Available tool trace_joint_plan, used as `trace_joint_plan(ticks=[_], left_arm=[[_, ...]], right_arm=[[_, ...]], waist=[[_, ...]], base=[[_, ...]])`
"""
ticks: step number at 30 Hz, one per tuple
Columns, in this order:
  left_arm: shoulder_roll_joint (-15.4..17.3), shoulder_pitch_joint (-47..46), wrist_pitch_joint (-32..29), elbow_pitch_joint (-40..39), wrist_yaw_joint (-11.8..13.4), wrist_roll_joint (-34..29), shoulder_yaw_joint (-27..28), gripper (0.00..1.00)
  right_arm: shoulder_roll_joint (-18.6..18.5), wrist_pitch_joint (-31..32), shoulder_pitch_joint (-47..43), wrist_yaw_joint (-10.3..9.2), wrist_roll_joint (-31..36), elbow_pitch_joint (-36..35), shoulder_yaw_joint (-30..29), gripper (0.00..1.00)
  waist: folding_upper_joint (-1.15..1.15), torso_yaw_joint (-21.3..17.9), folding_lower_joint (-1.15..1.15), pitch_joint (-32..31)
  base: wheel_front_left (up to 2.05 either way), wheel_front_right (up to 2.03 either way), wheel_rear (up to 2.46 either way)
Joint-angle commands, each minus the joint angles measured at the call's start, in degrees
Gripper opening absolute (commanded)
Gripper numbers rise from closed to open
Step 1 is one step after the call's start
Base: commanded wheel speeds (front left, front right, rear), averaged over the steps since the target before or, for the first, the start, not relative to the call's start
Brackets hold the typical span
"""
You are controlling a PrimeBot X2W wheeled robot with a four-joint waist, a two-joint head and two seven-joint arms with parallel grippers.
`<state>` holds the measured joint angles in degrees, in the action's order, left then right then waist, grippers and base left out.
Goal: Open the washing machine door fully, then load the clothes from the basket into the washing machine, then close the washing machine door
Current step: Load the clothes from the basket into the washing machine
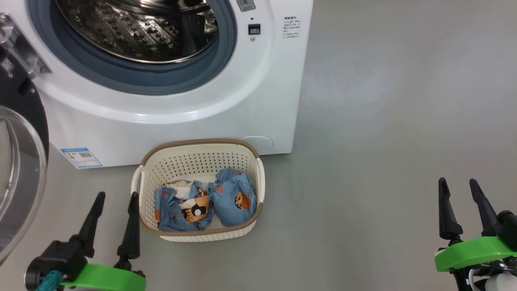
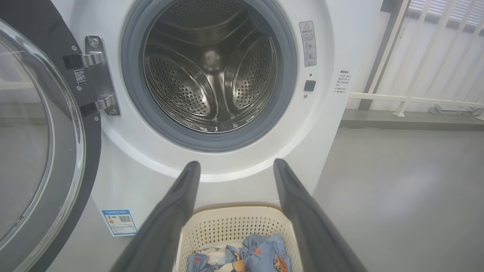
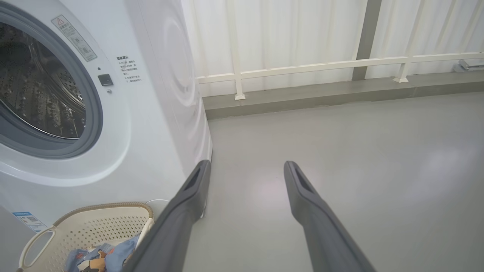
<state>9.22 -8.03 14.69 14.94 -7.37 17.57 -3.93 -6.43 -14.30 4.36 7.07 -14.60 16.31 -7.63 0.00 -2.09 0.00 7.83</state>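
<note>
The white washing machine stands ahead with its steel drum showing and nothing in it. Its door is swung wide open to the left, glass bowl facing me; the left wrist view shows the door on its metal hinge. On the floor in front sits the cream basket holding the light-blue printed clothes. My left gripper is open just left of the basket, holding nothing. Far to the right, my right gripper is open over bare floor. The wrist views show the basket and the clothes.
Grey floor spreads to the right of the machine. A white railing and a low kerb run along the back wall. The open door takes up the room on the left.
</note>
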Motion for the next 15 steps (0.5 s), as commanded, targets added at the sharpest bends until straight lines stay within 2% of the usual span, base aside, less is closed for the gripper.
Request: trace_joint_plan(ticks=[1,9,15], left_arm=[[1.0,-1.4,0.3,-1.3,-0.1,-0.4,1.6,1.0],[1.1,-1.4,0.3,-1.5,-0.1,-0.4,1.3,1.0],[0.9,-1.6,0.3,-1.9,-0.1,-0.7,1.3,1.0]], right_arm=[[-0.8,-0.7,1.4,0.42,0.3,-1.5,1.4,1.0],[-0.6,-0.7,1.4,0.42,0.2,-1.6,1.4,1.0],[-0.4,-0.7,1.4,0.42,0.1,-1.6,1.4,1.0]], waist=[[0.0,0.0,0.0,0.0],[0.0,-0.2,0.0,0.0],[0.0,-0.2,0.0,0.4]], base=[[0.64,-1.67,1.04],[0.91,-1.82,0.9],[0.64,-0.78,0.13]])
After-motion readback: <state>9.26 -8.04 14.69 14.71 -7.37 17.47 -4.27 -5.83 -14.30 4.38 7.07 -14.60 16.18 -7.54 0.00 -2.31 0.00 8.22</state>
